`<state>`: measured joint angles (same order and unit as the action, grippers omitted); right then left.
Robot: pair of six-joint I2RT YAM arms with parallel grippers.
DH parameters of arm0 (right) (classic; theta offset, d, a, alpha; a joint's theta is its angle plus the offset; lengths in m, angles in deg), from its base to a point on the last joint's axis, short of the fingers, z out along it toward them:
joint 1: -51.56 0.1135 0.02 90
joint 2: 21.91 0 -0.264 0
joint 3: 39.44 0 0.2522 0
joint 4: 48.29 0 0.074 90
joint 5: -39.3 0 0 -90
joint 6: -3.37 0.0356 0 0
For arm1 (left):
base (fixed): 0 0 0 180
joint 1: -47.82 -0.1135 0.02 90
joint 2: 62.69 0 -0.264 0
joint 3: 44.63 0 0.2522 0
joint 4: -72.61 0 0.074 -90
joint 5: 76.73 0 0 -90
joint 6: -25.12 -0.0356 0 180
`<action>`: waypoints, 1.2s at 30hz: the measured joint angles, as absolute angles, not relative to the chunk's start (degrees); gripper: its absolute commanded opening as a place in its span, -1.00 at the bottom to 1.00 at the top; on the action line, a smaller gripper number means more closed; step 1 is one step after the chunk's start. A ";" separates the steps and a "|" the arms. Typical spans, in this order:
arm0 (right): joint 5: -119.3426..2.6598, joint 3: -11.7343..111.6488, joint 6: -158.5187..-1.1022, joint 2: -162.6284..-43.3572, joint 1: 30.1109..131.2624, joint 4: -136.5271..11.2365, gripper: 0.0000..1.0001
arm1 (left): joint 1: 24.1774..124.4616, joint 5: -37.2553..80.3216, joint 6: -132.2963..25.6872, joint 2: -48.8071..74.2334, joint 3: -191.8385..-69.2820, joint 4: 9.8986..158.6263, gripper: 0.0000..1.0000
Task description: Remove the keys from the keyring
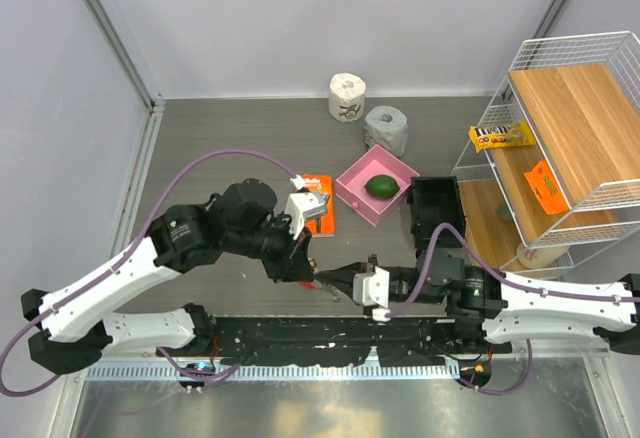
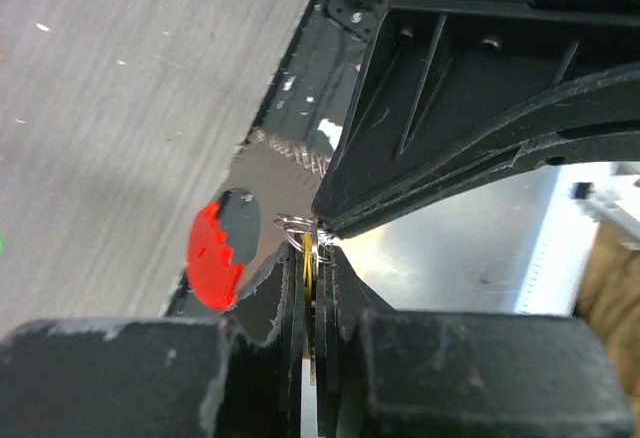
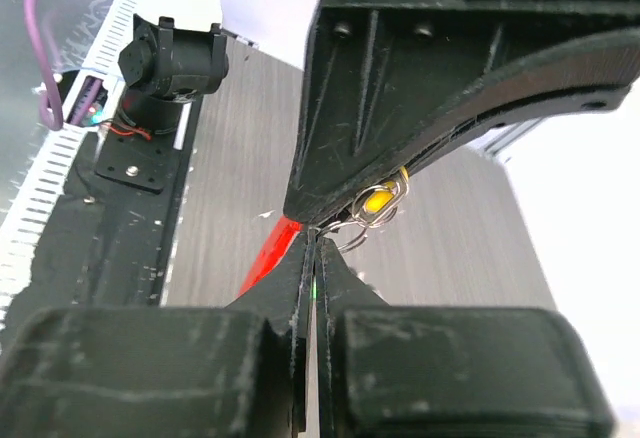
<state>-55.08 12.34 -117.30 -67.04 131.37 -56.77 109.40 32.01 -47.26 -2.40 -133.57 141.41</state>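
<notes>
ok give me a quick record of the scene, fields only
left gripper: shut on yellow tag
right gripper: shut, what looks like a thin silvery wire ring between its fingers
grippers: meeting tip to tip
keyring: red, beside the pinch, silvery key against it
pink tray: holds a green fruit
orange box: just left of the tray

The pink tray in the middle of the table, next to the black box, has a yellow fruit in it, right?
Not quite: the fruit in the pink tray is dark green, not yellow, as the top external view shows. The tray does sit next to the black box.
</notes>
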 measured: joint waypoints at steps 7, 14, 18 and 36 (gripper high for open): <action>-57.05 6.64 -129.02 -59.98 131.52 -54.21 -0.90 | 102.30 43.49 -39.67 -2.31 -129.81 138.11 -1.00; -58.01 3.88 -139.09 -57.92 132.53 -53.23 -0.49 | 101.47 48.73 -36.98 -1.57 -128.83 135.16 -1.00; -58.38 3.88 -137.21 -57.90 132.68 -53.27 -0.22 | 101.23 48.32 -38.45 -2.49 -128.80 133.98 -1.00; -45.97 11.01 -108.71 -62.16 132.73 -51.24 -0.19 | 101.16 47.86 -45.11 -7.62 -128.04 133.35 -1.00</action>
<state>-45.97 11.01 -108.71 -62.16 132.73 -51.24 101.16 47.86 -45.11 -7.62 -128.04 133.35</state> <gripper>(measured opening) 0.435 0.086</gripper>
